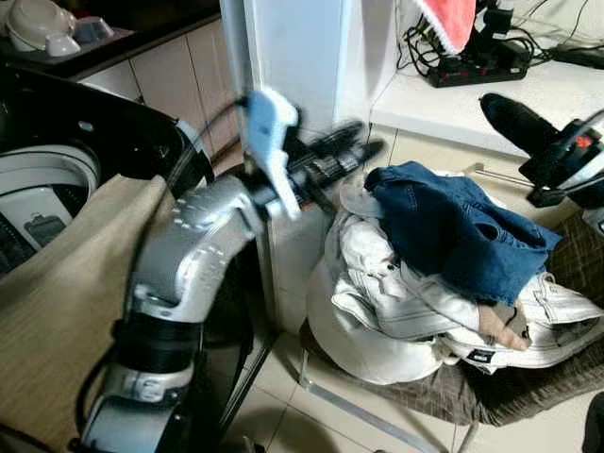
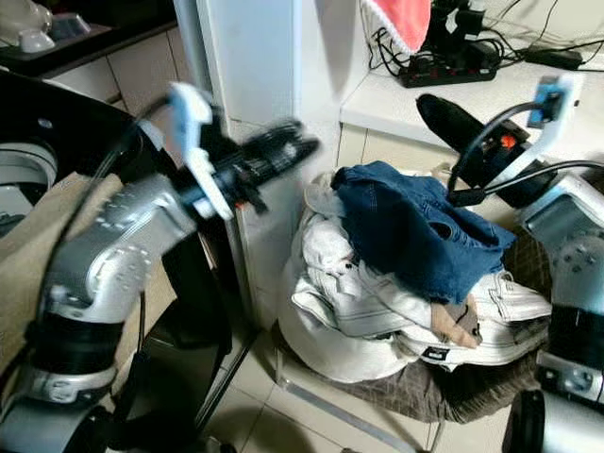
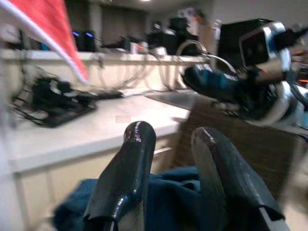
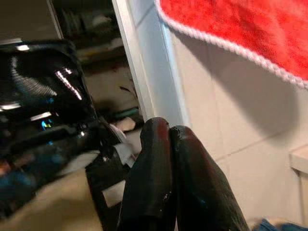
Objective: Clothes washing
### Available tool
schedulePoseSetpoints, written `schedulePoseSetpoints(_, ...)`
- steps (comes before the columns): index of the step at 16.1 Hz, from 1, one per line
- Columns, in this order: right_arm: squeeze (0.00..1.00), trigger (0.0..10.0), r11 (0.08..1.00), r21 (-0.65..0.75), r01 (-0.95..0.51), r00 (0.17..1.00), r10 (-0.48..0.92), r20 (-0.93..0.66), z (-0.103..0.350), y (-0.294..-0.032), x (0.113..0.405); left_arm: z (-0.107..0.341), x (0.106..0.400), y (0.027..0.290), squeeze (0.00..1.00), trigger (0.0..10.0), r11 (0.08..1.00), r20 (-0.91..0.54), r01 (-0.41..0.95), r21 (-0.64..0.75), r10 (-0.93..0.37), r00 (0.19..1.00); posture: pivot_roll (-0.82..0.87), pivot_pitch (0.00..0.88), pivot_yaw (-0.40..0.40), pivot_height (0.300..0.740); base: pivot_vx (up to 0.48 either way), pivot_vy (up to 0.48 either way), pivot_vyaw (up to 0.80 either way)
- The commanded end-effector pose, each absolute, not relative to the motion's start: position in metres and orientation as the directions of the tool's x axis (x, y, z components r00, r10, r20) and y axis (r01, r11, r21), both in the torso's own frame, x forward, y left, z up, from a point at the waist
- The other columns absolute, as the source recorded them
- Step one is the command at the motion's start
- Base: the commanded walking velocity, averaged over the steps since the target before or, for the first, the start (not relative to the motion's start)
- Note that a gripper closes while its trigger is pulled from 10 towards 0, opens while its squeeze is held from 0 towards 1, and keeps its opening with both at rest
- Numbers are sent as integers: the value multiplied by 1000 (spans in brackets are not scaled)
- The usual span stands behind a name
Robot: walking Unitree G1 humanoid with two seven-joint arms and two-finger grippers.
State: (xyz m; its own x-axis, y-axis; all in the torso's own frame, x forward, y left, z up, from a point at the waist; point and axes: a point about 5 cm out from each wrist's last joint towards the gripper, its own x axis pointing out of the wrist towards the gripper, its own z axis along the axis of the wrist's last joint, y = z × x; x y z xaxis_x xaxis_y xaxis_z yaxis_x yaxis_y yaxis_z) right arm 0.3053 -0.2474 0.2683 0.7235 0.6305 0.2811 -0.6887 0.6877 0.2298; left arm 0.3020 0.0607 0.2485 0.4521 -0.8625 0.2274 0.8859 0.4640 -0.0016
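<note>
Lying crosswise atop the clothes pile (image 1: 425, 302), blue jeans (image 1: 462, 231).

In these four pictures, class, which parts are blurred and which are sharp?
Left eye view: left claw smeared by motion, blue jeans fairly sharp. Left wrist view: countertop behind soft. Right wrist view: right claw fairly sharp, red towel slightly soft.

The right end effector (image 4: 168, 132) shows its two black fingers (image 4: 149, 183) pressed together, with a red towel (image 4: 240, 29) hanging above and a white upright post (image 4: 151, 62) beyond them.
</note>
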Motion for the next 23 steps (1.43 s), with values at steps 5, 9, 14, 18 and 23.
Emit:
schedulePoseSetpoints(5, 1000, 10000, 937, -34, -348, 922, 335, -194, 228, -266, 318, 224, 302, 63, 0, 10000, 482, 56, 873, 80, -876, 479, -147, 0, 37, 740, 0, 0, 0)
schedulePoseSetpoints(9, 1000, 10000, 942, -7, -336, 913, 324, -247, 212, -262, 327, 209, 301, 80, 0, 10000, 490, -59, 865, 110, -865, 498, -132, 0, 35, 740, 0, 0, 0)
schedulePoseSetpoints(14, 1000, 10000, 946, -37, -321, 893, 290, -345, 192, -255, 353, 206, 297, 92, 0, 10000, 491, -107, 863, 123, -858, 503, -98, 0, 25, 740, 0, 0, 0)
schedulePoseSetpoints(18, 1000, 10000, 937, -16, -350, 885, 325, -333, 196, -241, 369, 206, 297, 99, 0, 10000, 505, -125, 853, 135, -845, 520, -82, 0, 20, 740, 0, 0, 0)
schedulePoseSetpoints(23, 1000, 10000, 926, -15, -376, 866, 346, -361, 196, -230, 378, 205, 294, 99, 0, 10000, 478, -149, 869, 127, -857, 493, -81, 0, 23, 740, 0, 0, 0)
